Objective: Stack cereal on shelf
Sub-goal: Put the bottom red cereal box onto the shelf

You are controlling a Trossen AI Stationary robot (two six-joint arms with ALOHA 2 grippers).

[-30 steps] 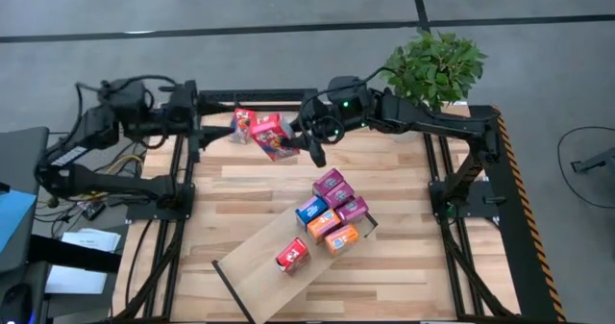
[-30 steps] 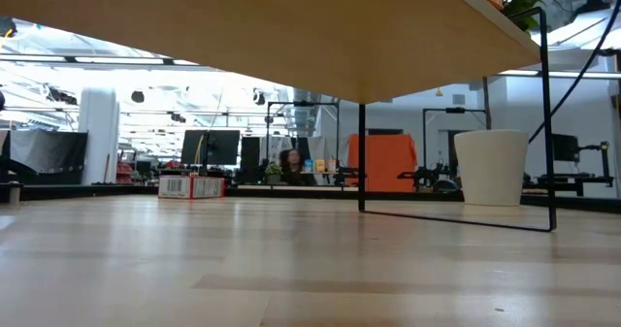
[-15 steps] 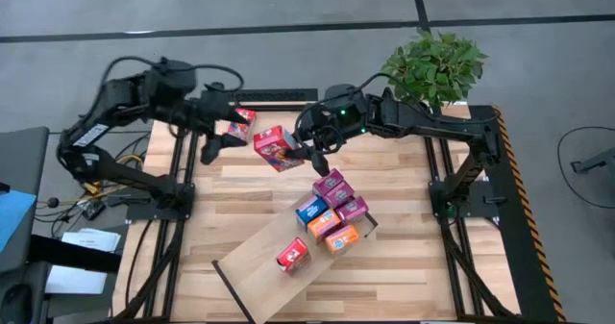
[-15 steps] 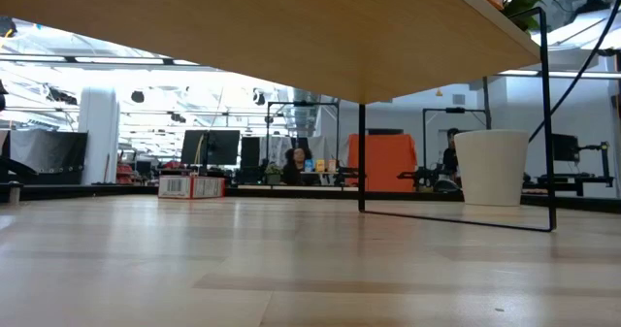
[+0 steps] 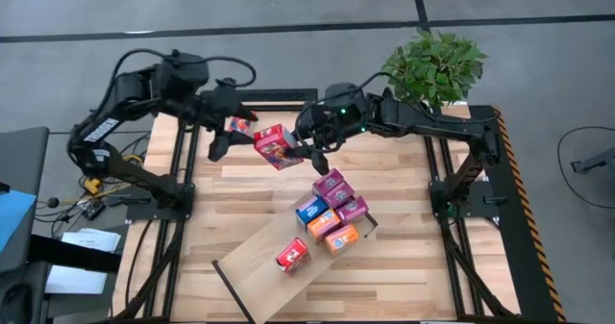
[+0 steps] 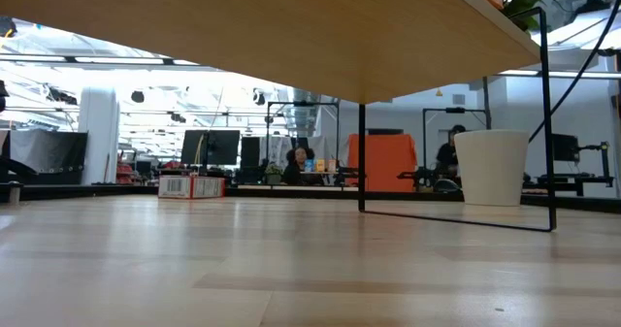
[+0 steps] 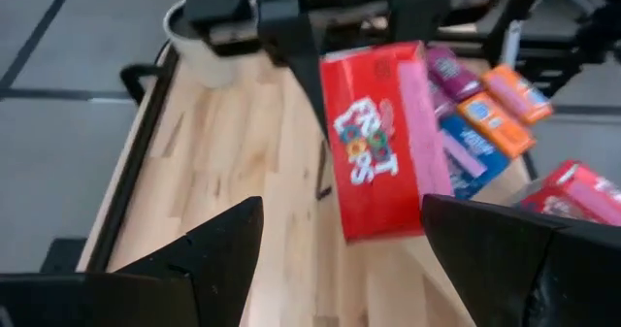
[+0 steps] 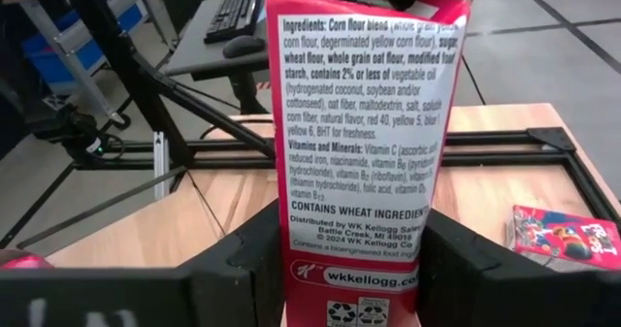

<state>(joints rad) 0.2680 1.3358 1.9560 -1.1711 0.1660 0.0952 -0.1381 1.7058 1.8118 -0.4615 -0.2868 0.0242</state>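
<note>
My right gripper (image 5: 307, 149) is shut on a red cereal box (image 5: 276, 146), held above the table's far middle. My left gripper (image 5: 229, 127) stands open and raised just left of that box, touching nothing; in its wrist view the box's printed front (image 7: 374, 152) faces it. Below the left gripper a second red box (image 8: 558, 235) lies flat on the tabletop. The shelf (image 5: 259, 266), a pale board with black frame, stands aslant near the front. It carries several cereal boxes (image 5: 332, 213) and a lone red one (image 5: 293, 255). My right gripper pinches the red box between its two fingers (image 8: 257, 264), one on each broad face, with the narrow ingredients panel (image 8: 354, 240) between them. It comes from the table's right, slanting a little downward. The box reaches out beyond the fingers and hangs clear of the table.
A potted plant (image 5: 432, 64) stands at the far right corner, its white pot (image 6: 490, 167) showing in the low view. The low view looks under the shelf board (image 6: 340, 26), past its black legs (image 6: 361, 157). Bare tabletop (image 5: 240, 199) lies left of the shelf.
My left arm has swung from the table's far left and carried its gripper toward the right, close to the held red box. The gripper has tipped to point downward. Its fingers have stayed open.
</note>
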